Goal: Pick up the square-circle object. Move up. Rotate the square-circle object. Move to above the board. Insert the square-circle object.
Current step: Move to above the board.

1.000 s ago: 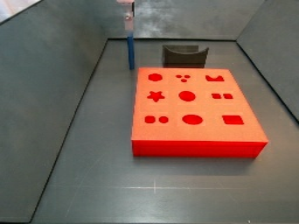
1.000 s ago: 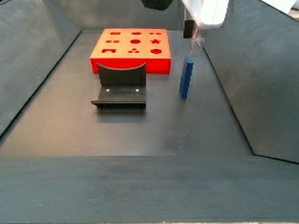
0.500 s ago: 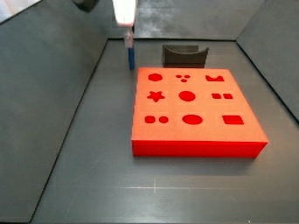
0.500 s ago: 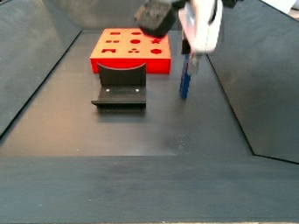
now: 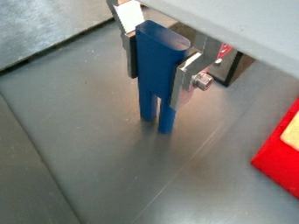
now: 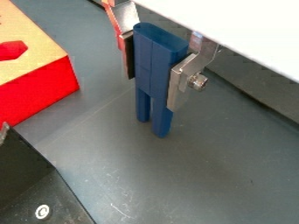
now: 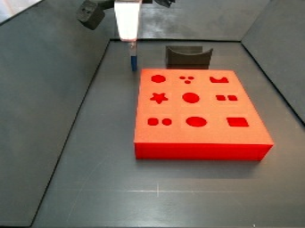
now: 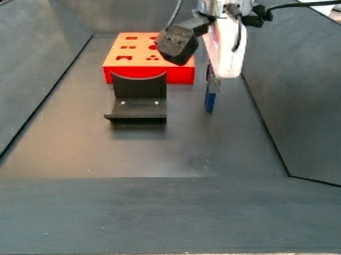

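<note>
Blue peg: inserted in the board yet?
No. The square-circle object stands on the dark floor between the gripper fingers, apart from the board.

Dark L-shaped fixture (image 8: 136, 98) standing on the dark grey floor (image 8: 147, 159) — upright back plate, flat base. In a side view the fixture (image 7: 188, 56) sits at 12 o'clock, backed by grey enclosure walls (image 7: 48, 53).

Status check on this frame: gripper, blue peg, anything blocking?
Gripper down over the square-circle object, fingers either side; contact visible. Peg upright on the floor beside the board. Fixture apart, nothing in the way.
</note>
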